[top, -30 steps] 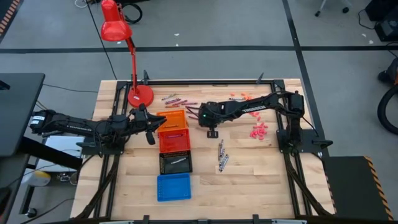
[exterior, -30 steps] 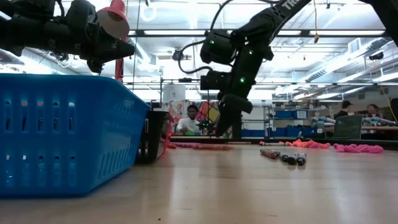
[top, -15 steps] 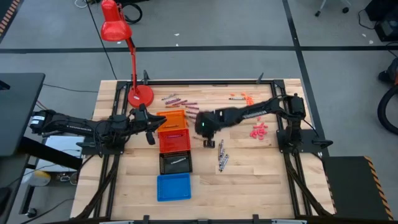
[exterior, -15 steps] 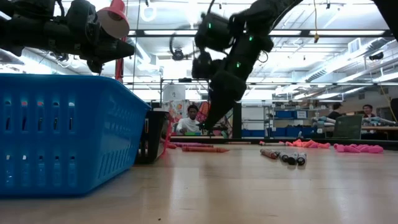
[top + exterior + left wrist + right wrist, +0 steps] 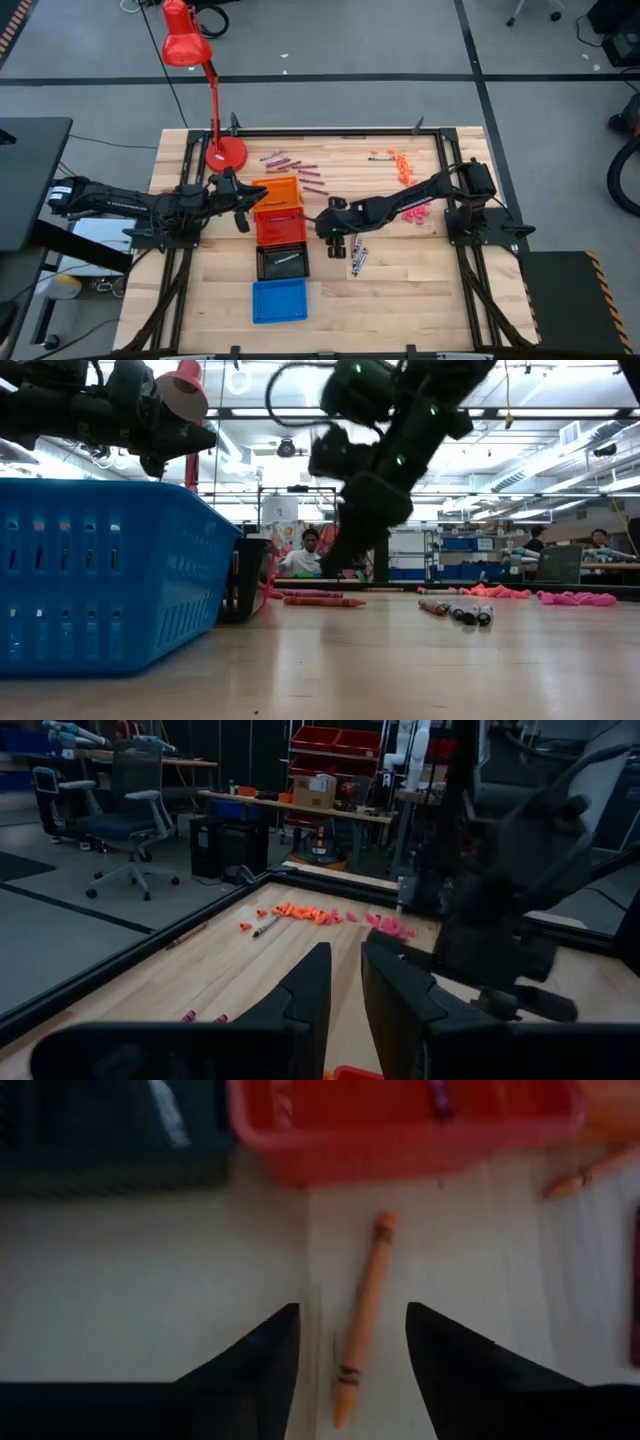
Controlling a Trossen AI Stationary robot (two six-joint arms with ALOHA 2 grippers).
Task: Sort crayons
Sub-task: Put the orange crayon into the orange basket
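Note:
My right gripper point(image 5: 350, 1370) hangs open just right of the red tray point(image 5: 281, 226), fingers pointing down. An orange crayon point(image 5: 363, 1320) lies flat on the table under the gap, touching neither finger; the low view shows the orange crayon point(image 5: 322, 601) on the wood too. Other crayons lie loose: maroon ones point(image 5: 290, 160) at the far side, orange ones point(image 5: 397, 158), pink-red ones point(image 5: 415, 210) and grey ones point(image 5: 357, 255). My left gripper point(image 5: 243, 205) waits raised at the orange tray's point(image 5: 276, 192) left edge, a narrow gap between its fingers point(image 5: 345, 990), nothing in it.
Four trays stand in a row from far to near: orange, red, black point(image 5: 282, 262), blue point(image 5: 279, 300). A red desk lamp point(image 5: 224, 152) stands at the far left. A dark frame runs along the table's edges. Bare wood lies at the near right.
My right gripper has moved toward the table's near edge and a little to the left, from beside the orange tray to beside the red tray, and has stayed at about the same height over the table. My left arm has kept still.

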